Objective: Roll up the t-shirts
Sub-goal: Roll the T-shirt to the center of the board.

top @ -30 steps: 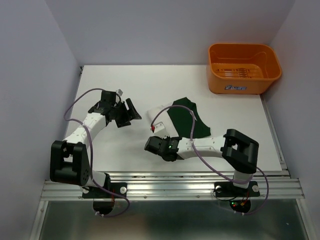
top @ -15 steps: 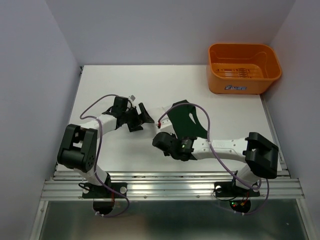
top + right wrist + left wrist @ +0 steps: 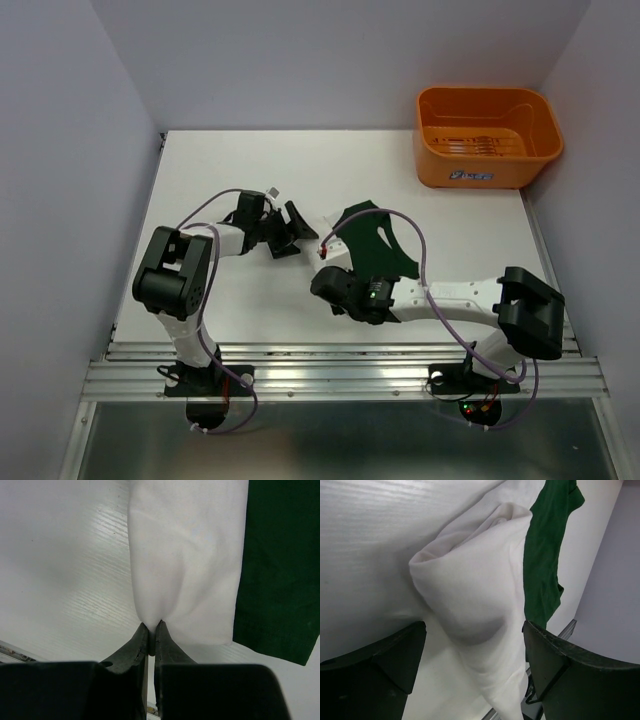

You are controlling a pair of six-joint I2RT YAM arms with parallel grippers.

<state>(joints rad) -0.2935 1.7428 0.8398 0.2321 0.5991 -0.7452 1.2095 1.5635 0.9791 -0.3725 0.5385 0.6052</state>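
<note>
Left pincer (image 3: 473, 630) nearer t-shirt (image 3: 375, 245), spread, right pincer (image 3: 151, 630) pinching its white edge, white table (image 3: 220, 170), orange basket (image 3: 440, 165)

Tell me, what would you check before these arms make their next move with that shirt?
1. Right gripper shut on t-shirt edge: ok.
2. Left gripper open: ok.
3. White fold lined up between the left fingers: ok.
4. T-shirt lying flat for rolling: not ok, it is bunched.
5. Basket apart from both arms: ok.
6. Green part same garment as the white: cannot tell.
</note>
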